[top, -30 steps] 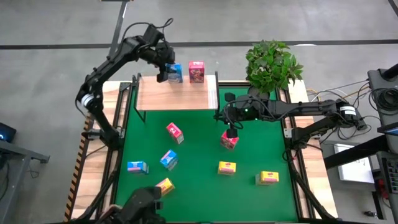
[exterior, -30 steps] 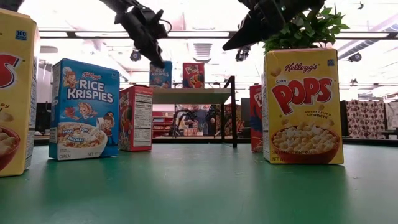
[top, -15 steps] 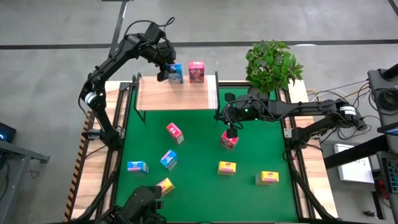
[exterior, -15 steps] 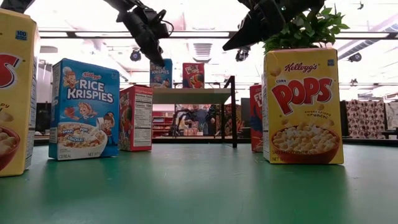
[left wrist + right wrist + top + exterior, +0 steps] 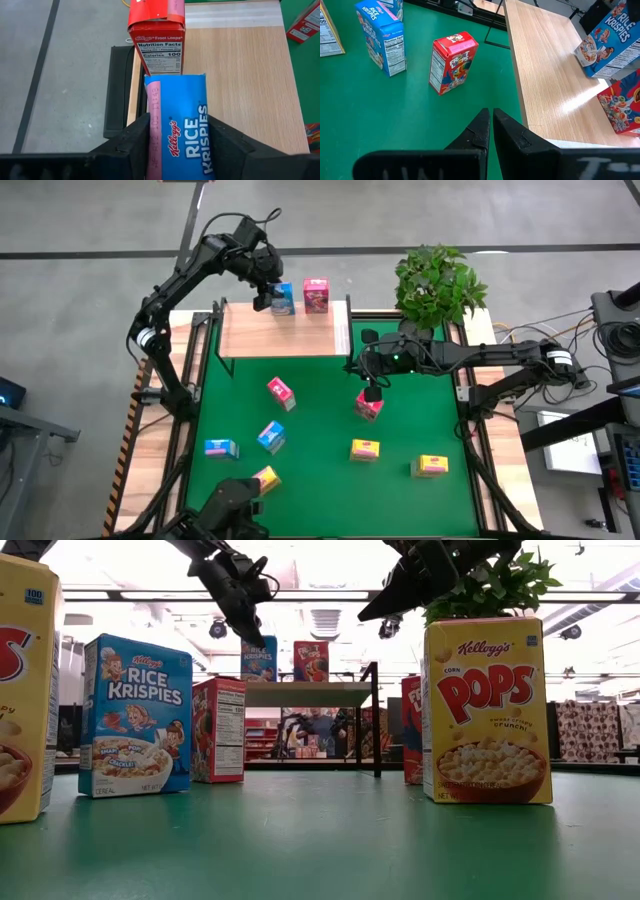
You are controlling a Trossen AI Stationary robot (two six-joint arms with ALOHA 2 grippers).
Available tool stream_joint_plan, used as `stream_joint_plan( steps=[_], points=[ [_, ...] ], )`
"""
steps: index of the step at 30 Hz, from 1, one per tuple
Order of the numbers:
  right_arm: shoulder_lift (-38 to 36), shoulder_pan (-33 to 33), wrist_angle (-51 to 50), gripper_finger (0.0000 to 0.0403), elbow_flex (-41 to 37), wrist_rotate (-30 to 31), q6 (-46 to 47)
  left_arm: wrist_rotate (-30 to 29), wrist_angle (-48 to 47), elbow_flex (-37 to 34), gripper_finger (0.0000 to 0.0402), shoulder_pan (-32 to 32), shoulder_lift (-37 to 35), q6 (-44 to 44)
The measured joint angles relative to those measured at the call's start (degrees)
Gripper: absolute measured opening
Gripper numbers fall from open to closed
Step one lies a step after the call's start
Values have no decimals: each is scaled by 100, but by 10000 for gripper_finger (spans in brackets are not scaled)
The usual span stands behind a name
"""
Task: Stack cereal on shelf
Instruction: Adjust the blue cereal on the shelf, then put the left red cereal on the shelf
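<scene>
The shelf (image 5: 280,335) is a light wooden board at the mat's far side. On it stand a pink-red cereal box (image 5: 316,295) and a blue cereal box (image 5: 283,299). My left gripper (image 5: 266,297) is shut on the blue one, which shows between its fingers in the left wrist view (image 5: 182,130). My right gripper (image 5: 372,393) hovers shut above another pink-red box (image 5: 368,409) on the green mat; its wrist view shows nothing between the fingers (image 5: 491,122). Several more blue, yellow and pink-red boxes stand on their bases on the mat. My left gripper pinches the blue cereal box between its two fingers (image 5: 135,142), one on each long side of the upper part (image 5: 175,107). It comes slanting down from above and from the table's left. The box stands upright with its base on the shelf board, beside the pink-red box (image 5: 156,35).
A potted plant (image 5: 438,280) stands off the shelf's right end. Thin black posts (image 5: 374,720) rise at the shelf corners. On the mat are two pink-red boxes (image 5: 280,392), two blue boxes (image 5: 271,436) (image 5: 220,448) and three yellow ones (image 5: 365,449) (image 5: 432,466) (image 5: 265,478).
In the low view my left gripper has hardly moved on the blue box, which stays standing on the shelf. The right arm has kept still.
</scene>
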Motion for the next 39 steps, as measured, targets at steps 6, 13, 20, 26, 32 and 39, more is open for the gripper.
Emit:
stream_joint_plan(
  steps=[6,13,20,26,32,39],
  points=[
    [0,0,1,13,0,0,2,-94,2,-2,181,0,46,-20],
    [0,0,0,13,0,0,2,-230,2,-2,205,-3,46,-22],
    [0,0,0,13,0,0,2,-260,-72,67,208,-7,46,-26],
    [0,0,0,13,0,0,4,-267,-455,476,208,-9,46,-95],
    [0,0,0,13,0,2,2,-260,-1265,1009,208,-108,46,-432],
    [-2,0,-11,13,0,2,-90,-252,-2074,1215,208,-756,39,-815]
  ],
)
